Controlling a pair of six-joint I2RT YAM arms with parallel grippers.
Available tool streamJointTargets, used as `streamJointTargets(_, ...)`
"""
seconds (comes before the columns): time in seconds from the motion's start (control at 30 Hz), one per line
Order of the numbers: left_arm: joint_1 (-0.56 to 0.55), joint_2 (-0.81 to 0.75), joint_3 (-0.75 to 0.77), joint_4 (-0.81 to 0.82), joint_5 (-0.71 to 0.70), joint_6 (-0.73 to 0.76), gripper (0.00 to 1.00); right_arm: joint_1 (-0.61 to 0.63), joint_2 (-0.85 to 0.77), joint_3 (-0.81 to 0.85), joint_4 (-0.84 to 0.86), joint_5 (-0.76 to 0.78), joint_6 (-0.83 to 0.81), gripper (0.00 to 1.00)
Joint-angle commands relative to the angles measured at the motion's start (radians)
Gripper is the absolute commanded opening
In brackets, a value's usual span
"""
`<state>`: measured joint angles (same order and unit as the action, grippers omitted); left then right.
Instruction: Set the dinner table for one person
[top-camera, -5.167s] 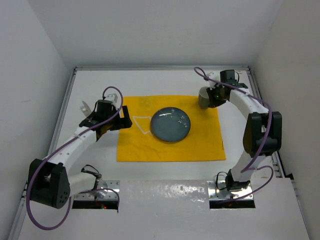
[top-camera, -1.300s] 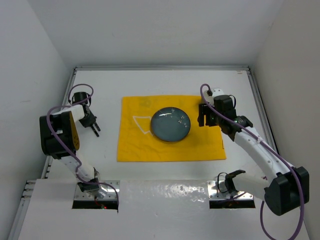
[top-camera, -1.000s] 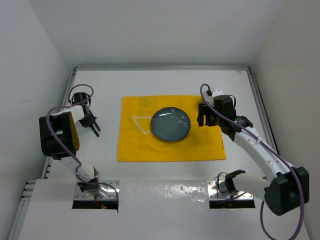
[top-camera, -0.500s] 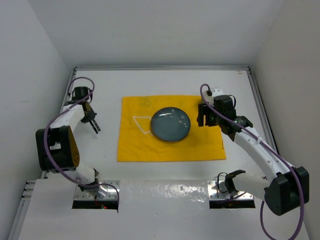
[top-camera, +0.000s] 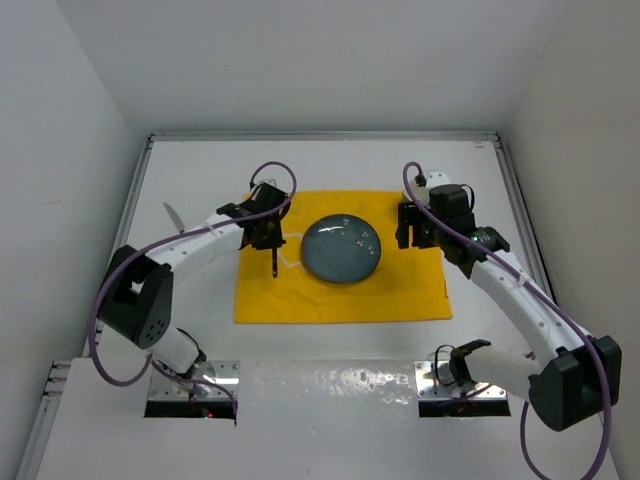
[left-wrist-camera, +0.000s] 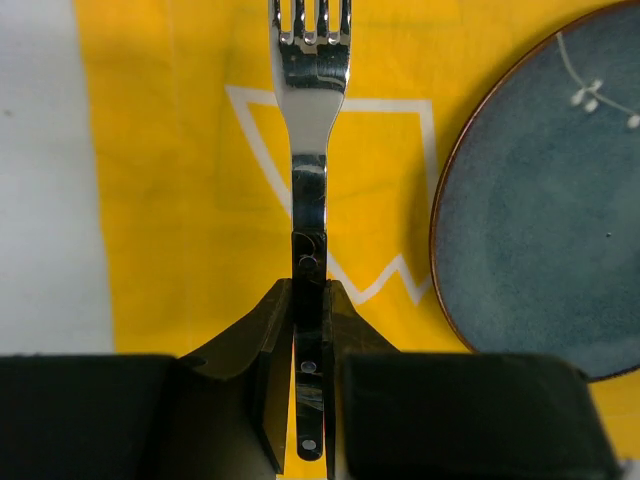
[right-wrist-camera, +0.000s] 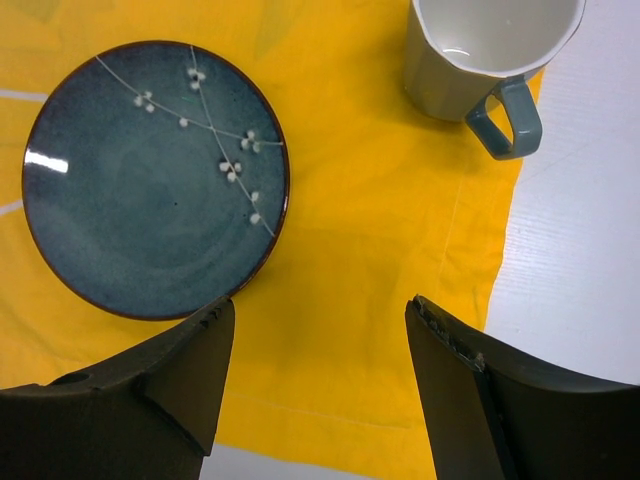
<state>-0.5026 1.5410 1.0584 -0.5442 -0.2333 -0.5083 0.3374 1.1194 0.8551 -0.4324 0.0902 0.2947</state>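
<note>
Left wrist view: our left fingers (left-wrist-camera: 270, 385) clamp the fork (left-wrist-camera: 310, 170), which we should lower level onto the placemat (left-wrist-camera: 170, 210) beside the plate (left-wrist-camera: 545, 220); right fingers (right-wrist-camera: 175, 375) gape empty.

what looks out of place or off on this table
Nothing spilled or broken. One stray: a pale sliver, maybe cutlery, lies alone on the dinner table left of the yellow placemat, while plate and mug sit on it. The fork is clamped in the left gripper over the mat.

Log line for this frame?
left gripper: shut on fork, over placemat, left of plate | right gripper: open, empty, over placemat | mug: placemat corner
</note>
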Motion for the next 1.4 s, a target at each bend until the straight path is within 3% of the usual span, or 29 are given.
streamJointTargets(0.0,-0.051,0.059,0.026,0.056,-0.001,-0.07,0.0,0.005,-0.004,0.045,-0.025,0.013,0.001,0.69)
streamJointTargets(0.47,-0.099,0.217,-0.021,0.184,-0.017,-0.096,0.0,0.003,-0.012,0.036,-0.052,0.002,0.011,0.69)
streamJointTargets(0.93,-0.047,0.163,-0.169,0.207,-0.066,-0.069,0.0,0.005,-0.007,0.01,-0.043,-0.006,0.006,0.69)
streamJointTargets(1.37,-0.028,0.143,-0.17,0.164,-0.083,-0.018,0.0,0.003,-0.003,0.01,-0.039,-0.006,0.0,0.69)
